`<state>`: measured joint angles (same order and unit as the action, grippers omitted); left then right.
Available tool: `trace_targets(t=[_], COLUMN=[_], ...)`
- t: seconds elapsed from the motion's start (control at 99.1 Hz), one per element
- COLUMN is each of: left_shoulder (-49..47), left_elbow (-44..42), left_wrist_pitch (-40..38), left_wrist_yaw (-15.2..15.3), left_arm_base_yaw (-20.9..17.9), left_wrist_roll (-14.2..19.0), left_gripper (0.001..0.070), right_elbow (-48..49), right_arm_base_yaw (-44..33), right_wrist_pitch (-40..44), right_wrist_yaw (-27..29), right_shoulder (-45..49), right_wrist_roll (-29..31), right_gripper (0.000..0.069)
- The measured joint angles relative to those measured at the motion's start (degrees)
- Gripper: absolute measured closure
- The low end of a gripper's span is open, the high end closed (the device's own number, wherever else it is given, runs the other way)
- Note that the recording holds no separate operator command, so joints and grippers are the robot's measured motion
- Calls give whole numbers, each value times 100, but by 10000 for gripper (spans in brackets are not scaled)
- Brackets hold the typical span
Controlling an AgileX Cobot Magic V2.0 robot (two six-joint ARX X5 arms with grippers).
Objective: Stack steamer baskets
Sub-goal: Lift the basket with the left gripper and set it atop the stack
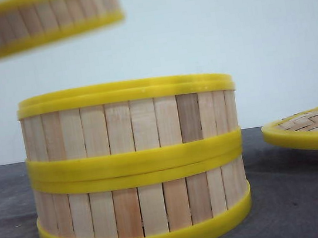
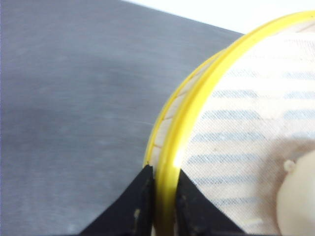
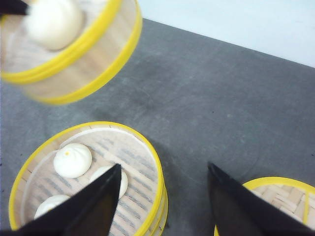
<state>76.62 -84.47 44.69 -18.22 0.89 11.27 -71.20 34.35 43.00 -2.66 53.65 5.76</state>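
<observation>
Yellow-ringed lifted basket (image 1: 44,19) blurred, cropped, left jaws clamped on its rim; right jaws apart

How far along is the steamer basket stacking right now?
Two steamer baskets already sit stacked on the table, with buns visible in the upper one. The left gripper holds the third basket by its rim, raised beside the stack. Left: set it on top. The right gripper is open, and the lid lies aside.
</observation>
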Motion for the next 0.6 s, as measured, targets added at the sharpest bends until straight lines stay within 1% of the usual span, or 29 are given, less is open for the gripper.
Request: trace_targets(t=[0.131, 0.303, 0.383, 0.505, 0.595], left_shoulder=[-409, -396, -339, -262, -146], left_elbow=[0, 2, 2, 4, 4], left_wrist_pitch=[566, 1178, 1259, 1255, 1255], left_wrist_yaw=[-15, 7, 74, 321, 354], left_arm_base_yaw=[424, 1102, 1410, 1832, 2048], left_wrist_roll=[-269, -568, -632, -719, -750], left_gripper=[685, 685, 685, 685, 685], right_elbow=[0, -111, -144, -153, -157], right_arm_base_yaw=[0, 0, 0, 0, 0], right_wrist_pitch=[2, 4, -2, 9, 35], right_wrist_yaw=[2, 7, 11, 13, 13], right_shoulder=[-151, -350, -470, -586, -605], right_wrist_roll=[0, 4, 4, 4, 4], right_gripper=[357, 357, 357, 357, 357])
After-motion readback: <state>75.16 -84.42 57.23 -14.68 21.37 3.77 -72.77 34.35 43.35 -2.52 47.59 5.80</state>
